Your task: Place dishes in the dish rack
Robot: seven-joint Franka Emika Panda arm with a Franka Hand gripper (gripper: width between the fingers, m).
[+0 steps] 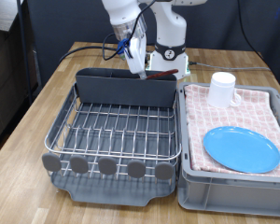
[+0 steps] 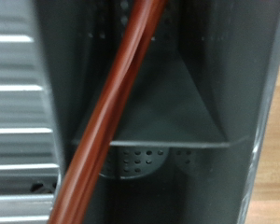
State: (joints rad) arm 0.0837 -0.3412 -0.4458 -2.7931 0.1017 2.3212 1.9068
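The gripper hangs just above the tall grey utensil caddy at the back of the silver wire dish rack. In the wrist view a dark reddish-brown wooden spoon handle runs slantwise over a caddy compartment with a perforated floor. The fingers do not show there, so I cannot see whether they grip the spoon. The white cup stands and the light-blue plate lies on the pink checkered cloth, at the exterior view's right.
The cloth lines a grey bin right beside the rack. A row of grey round discs fronts the rack tray. The robot base and cables stand behind the caddy on the wooden table.
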